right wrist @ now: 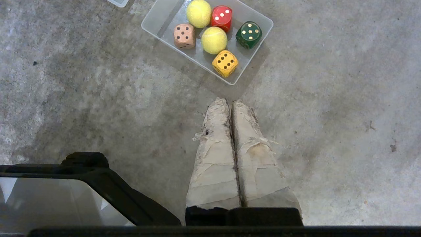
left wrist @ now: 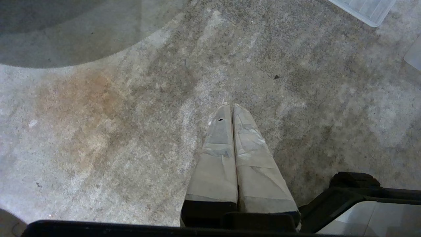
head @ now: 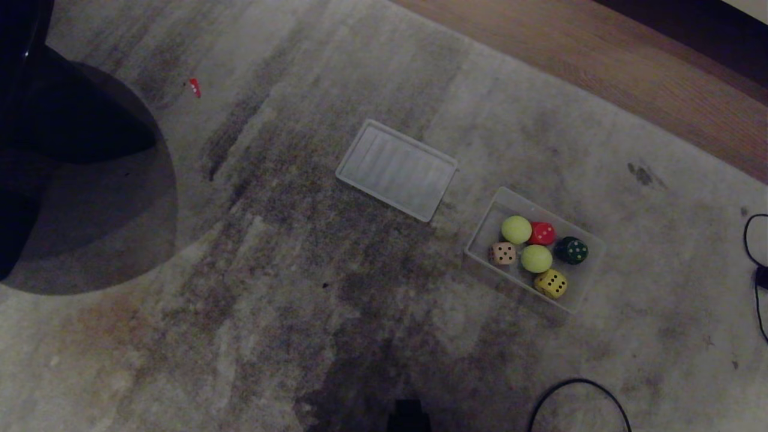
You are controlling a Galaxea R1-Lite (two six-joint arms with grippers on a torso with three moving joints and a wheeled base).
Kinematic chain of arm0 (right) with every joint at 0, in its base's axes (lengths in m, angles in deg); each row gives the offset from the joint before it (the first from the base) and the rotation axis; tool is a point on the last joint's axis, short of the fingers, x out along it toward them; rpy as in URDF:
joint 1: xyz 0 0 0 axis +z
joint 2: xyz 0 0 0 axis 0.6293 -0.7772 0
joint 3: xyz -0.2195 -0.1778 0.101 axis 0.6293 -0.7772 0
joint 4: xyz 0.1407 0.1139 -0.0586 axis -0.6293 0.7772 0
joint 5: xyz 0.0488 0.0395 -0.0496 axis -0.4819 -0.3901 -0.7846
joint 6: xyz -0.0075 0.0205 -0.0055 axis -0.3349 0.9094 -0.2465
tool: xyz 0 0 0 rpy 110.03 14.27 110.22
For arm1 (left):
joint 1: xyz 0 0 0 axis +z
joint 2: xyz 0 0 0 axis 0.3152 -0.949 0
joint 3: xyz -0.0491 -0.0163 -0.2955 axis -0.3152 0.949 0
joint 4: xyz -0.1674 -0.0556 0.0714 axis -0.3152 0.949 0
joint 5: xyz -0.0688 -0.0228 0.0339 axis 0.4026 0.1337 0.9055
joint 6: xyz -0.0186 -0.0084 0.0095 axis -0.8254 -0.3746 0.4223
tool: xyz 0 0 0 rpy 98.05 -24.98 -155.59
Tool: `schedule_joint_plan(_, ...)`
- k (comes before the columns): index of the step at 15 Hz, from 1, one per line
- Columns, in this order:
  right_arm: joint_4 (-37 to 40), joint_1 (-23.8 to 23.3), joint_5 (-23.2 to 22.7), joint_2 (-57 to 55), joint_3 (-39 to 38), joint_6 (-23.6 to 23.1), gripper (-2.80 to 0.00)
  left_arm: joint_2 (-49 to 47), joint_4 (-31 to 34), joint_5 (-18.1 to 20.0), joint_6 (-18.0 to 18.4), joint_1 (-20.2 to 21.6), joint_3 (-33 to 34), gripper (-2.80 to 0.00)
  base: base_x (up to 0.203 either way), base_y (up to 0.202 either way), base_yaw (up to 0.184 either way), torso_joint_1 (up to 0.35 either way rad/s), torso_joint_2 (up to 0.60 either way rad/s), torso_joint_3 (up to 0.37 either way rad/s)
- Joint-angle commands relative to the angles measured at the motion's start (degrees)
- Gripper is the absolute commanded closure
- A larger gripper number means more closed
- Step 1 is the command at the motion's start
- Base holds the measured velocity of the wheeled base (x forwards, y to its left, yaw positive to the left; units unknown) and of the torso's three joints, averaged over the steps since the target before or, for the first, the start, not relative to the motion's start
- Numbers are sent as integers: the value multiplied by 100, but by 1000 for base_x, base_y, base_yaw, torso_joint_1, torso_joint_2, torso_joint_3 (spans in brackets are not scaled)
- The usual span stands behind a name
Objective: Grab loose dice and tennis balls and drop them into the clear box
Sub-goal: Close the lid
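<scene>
The clear box (head: 483, 235) (right wrist: 158, 23) stands on the grey carpet. Inside it lie two tennis balls (head: 516, 229) (head: 536, 258) (right wrist: 198, 13) (right wrist: 214, 40) and the dice: tan (head: 503, 253) (right wrist: 184, 36), red (head: 543, 233) (right wrist: 221, 16), dark green (head: 571, 250) (right wrist: 249, 34) and yellow (head: 551, 283) (right wrist: 225, 63). My right gripper (right wrist: 230, 102) is shut and empty, hanging over bare carpet a short way from the box's near wall. My left gripper (left wrist: 231, 107) is shut too, over bare carpet well away from the box. Neither arm shows in the head view.
A flat ribbed translucent lid (head: 396, 169) (left wrist: 365, 8) lies on the carpet beside the box. Black cables (head: 576, 396) (head: 757, 264) lie at the near and right edges. A dark round base (head: 72, 180) sits at the left, wooden floor (head: 600, 66) beyond the carpet. A small red scrap (head: 194, 87) lies far left.
</scene>
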Motion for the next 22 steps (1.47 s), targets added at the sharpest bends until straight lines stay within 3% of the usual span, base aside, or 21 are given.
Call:
schedule_joint_plan(1,-4,2,-5,-16,-53,-3,0,-9,0,-3,-11,3,9,0,0,0,0,0,0,0)
schedule_joint_plan(11,-4,2,-5,-16,-53,-12,0,-9,-18,-32,-129,3,9,0,0,0,0,0,0,0)
schedule_joint_plan(15,-4,2,-5,-16,-53,-20,0,-9,-35,-222,-638,-6,9,0,162,0,2,0,0,6)
schedule_joint_plan(22,4,2,-5,-16,-53,-3,0,-9,-20,-184,-413,-2,9,0,182,0,0,4,4,3)
